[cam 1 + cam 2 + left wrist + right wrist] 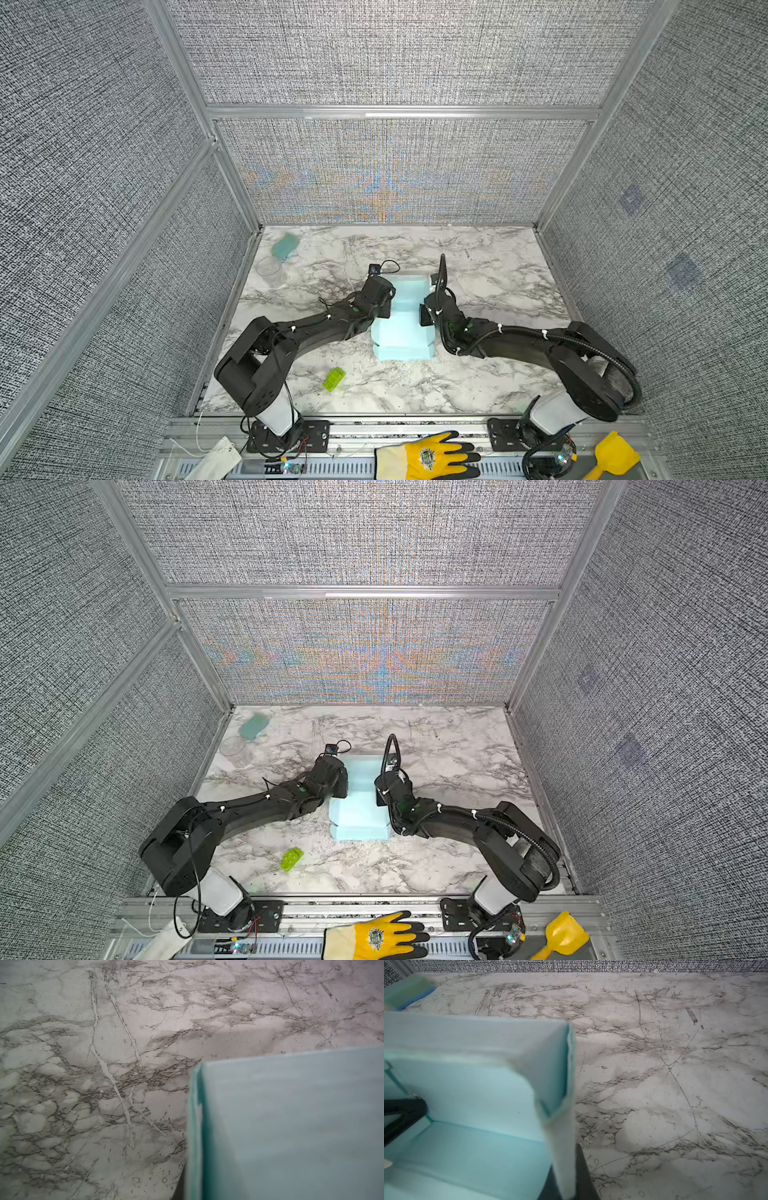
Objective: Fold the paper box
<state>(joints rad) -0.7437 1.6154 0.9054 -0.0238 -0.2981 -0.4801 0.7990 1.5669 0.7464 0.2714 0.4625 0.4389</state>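
The pale-blue paper box (401, 328) stands half-formed at the centre of the marble tabletop (478, 374) in both top views. The left gripper (384, 309) is pinched on its left wall. The right gripper (424, 316) is clamped on its right wall.

The paper box (402, 332) is thin pale-blue card, matt and smooth, a little fuzzy at its cut edges. The table (490, 374) has a printed marble look, smooth with a low sheen and fine scratches. The walls (395, 54) are coarse grey woven cloth set in brushed metal frame bars (399, 112), the arms (316, 328) are matt black plastic, the green brick (334, 379) is shiny plastic, and the glove (428, 457) is yellow knit with a black rubbery coating.
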